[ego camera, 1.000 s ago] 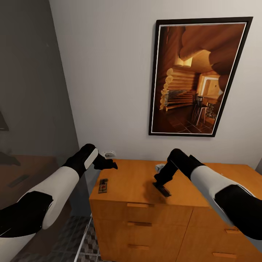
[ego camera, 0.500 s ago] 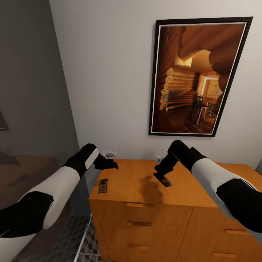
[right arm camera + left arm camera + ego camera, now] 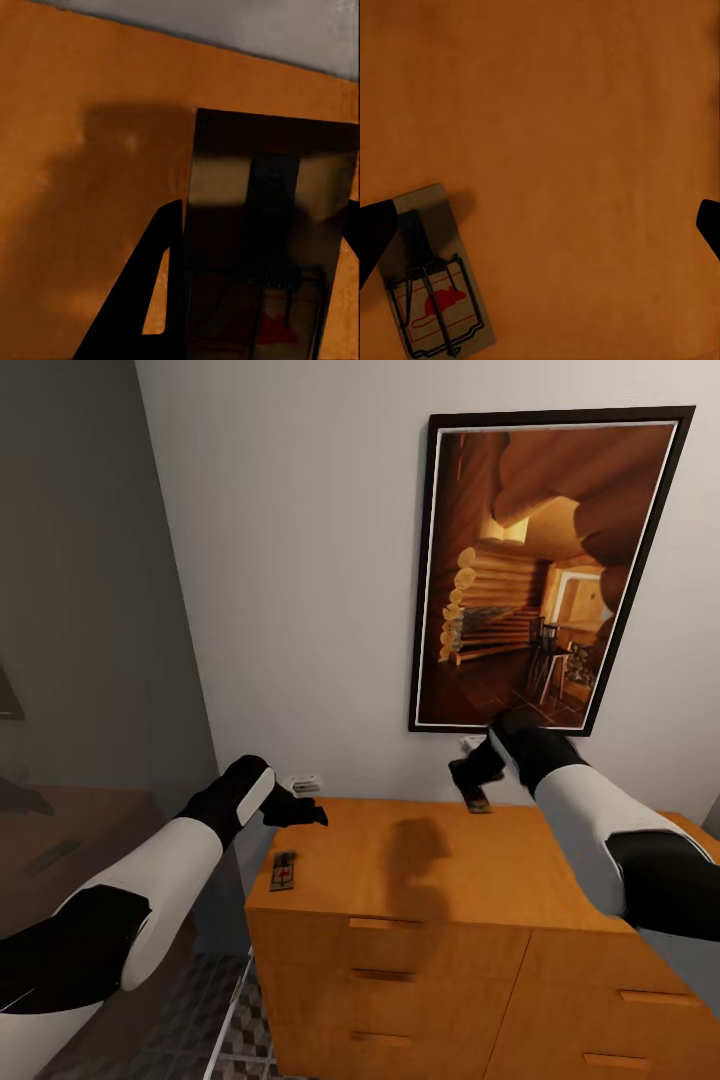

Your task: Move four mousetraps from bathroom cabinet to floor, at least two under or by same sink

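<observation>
Mousetrap had risen off the cabinet top, clamped in the right gripper, which had lifted toward the picture. Another mousetrap stayed on the cabinet's left edge, below the left gripper, its fingers spread wide.

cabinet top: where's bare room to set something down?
Most of the cabinet top is bare: the whole middle and right, from the mousetrap at the front left corner across. The left pincer hovers over that corner.
</observation>
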### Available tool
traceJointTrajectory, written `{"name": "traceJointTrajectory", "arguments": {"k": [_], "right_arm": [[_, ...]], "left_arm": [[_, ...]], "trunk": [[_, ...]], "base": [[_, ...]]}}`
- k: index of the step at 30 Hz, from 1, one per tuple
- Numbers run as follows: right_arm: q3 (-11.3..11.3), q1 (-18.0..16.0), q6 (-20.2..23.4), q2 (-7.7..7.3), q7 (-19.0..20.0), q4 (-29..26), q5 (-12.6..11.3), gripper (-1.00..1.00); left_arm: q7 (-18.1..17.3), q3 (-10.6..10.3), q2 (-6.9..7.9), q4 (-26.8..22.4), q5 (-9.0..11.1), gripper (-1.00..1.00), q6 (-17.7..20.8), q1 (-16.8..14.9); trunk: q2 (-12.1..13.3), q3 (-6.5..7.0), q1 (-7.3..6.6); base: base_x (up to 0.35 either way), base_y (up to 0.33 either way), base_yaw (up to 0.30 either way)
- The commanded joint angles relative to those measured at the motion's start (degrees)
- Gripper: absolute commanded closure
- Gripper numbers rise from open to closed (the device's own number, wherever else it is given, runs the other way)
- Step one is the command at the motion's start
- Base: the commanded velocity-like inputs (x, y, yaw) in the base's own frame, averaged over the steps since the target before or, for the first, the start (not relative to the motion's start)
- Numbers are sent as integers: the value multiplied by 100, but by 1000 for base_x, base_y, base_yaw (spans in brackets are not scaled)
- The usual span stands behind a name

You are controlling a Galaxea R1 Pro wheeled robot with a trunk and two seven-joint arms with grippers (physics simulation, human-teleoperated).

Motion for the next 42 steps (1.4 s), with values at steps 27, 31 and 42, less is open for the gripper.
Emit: {"name": "traceJointTrajectory", "arguments": {"k": [27, 31, 42], "right_arm": [[-609, -8, 21, 77, -777, 26, 15, 100], [-608, -10, 21, 272, -779, 26, 55, 100], [-608, -10, 21, 330, -719, 26, 36, 100]], "left_arm": [[-47, -35, -13, 82, -35, -100, 7, -6], [-51, -32, -13, 176, -39, -100, 5, -6], [-72, -21, -7, 159, -17, -100, 38, -6]], "trunk": [[-5, -8, 1], [-5, -8, 1], [-5, -8, 1]], "base": [[0, 0, 0], [0, 0, 0], [0, 0, 0]]}}
